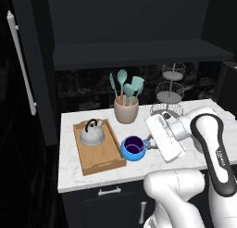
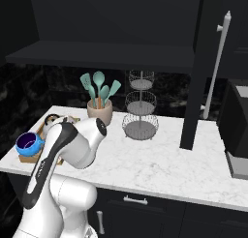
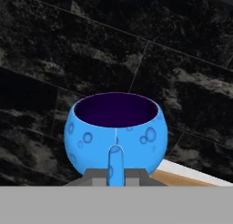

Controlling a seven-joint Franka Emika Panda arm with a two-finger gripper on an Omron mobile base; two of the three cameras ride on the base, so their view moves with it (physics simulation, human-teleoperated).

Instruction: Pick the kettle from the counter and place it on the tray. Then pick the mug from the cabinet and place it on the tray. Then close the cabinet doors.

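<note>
The white arm reaches left over the counter (image 1: pixel 92 176), its gripper (image 1: pixel 149 143) pinching the handle of the mug (image 1: pixel 134 148) (bright blue, dark purple inside), upright at the near right corner of the tray (image 1: pixel 99 160), beside the kettle (image 1: pixel 92 133)

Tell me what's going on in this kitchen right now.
A white robot arm is holding the blue mug by its handle, its gripper shut on it, beside the right edge of the wooden tray; whether the mug has touched down there is unclear. The kettle already sits on the tray on the marble counter. The cabinet doors are closed.
</note>
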